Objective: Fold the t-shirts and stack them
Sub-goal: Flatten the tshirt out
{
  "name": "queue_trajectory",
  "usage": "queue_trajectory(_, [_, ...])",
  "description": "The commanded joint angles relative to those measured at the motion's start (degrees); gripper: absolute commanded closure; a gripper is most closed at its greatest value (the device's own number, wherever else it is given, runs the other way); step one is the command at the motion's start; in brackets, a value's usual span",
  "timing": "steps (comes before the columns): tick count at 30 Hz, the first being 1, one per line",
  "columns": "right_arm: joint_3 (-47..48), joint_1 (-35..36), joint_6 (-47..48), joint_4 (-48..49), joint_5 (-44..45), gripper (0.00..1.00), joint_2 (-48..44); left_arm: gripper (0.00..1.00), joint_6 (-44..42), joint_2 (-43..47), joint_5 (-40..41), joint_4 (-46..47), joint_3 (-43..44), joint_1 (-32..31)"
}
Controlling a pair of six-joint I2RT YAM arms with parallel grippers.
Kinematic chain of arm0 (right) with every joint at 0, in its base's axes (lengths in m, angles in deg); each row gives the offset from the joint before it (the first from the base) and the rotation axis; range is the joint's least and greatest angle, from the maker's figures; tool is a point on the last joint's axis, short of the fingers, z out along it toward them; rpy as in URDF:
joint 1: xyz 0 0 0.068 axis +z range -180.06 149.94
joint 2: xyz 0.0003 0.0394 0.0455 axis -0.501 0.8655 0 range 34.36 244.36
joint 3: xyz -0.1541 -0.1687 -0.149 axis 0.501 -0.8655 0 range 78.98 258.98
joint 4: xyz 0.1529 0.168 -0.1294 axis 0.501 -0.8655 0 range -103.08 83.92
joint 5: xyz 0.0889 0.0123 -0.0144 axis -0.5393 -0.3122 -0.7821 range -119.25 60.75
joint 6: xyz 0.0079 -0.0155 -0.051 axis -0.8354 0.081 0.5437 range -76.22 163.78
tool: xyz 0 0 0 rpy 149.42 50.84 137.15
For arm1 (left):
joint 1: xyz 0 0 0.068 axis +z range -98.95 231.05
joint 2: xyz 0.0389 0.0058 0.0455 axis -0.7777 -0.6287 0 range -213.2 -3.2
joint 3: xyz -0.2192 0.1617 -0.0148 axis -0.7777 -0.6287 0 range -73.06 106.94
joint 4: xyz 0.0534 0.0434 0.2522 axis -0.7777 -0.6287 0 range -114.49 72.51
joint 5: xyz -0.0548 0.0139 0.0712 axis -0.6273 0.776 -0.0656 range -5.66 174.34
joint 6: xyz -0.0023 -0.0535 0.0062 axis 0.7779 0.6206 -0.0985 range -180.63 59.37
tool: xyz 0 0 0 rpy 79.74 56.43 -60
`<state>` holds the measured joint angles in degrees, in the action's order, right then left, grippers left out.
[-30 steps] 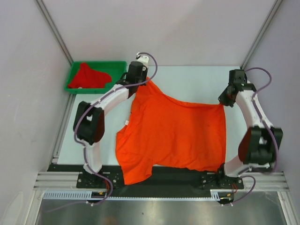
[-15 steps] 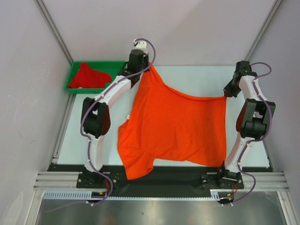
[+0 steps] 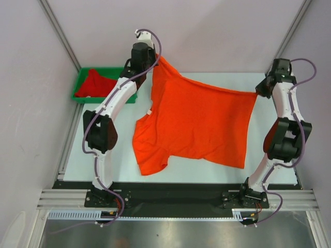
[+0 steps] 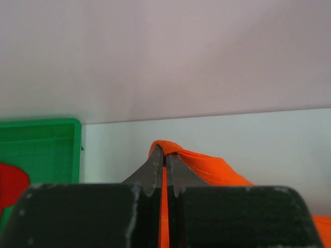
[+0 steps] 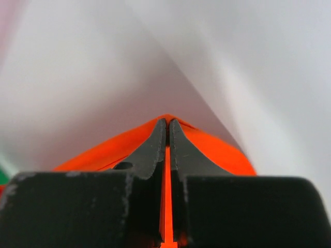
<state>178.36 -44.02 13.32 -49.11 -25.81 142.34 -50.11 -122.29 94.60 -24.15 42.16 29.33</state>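
Observation:
The bright orange t-shirt [image 3: 196, 124] hangs stretched between both arms above the table, its lower part and one sleeve [image 3: 152, 160] still draped on the surface. My left gripper [image 3: 155, 56] is shut on its far left corner; the wrist view shows the cloth [image 4: 207, 168] pinched between the left gripper's [image 4: 165, 155] closed fingers. My right gripper [image 3: 257, 93] is shut on the far right corner, with the orange cloth [image 5: 217, 150] folded over the right gripper's [image 5: 167, 123] closed tips. The red t-shirt [image 3: 95, 82] lies crumpled in the green tray.
The green plastic tray [image 3: 85, 98] sits at the far left corner of the table, its wall [image 4: 41, 150] also in the left wrist view. Pale enclosure walls [image 3: 207, 31] rise behind and at both sides.
Both arms have lifted and moved toward the back wall, raising the orange t-shirt's far edge and dragging its near hem away from the table's front edge.

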Motion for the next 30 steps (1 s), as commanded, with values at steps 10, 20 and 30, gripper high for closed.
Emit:
queue_trajectory(10, [0.5,-0.2,1.1,29.0,-1.7,1.00,-31.4,1.00,-0.1,24.5,-3.6,5.8,6.9,0.4])
queue_trajectory(20, [6.2,-0.3,7.2,34.8,1.7,1.00,-46.5,1.00,0.1,43.7,-4.8,11.9,0.8,0.4])
queue_trajectory(30, [12.8,1.4,10.3,33.1,6.7,1.00,-48.0,1.00,-1.7,50.1,-3.8,15.4,0.7,0.4])
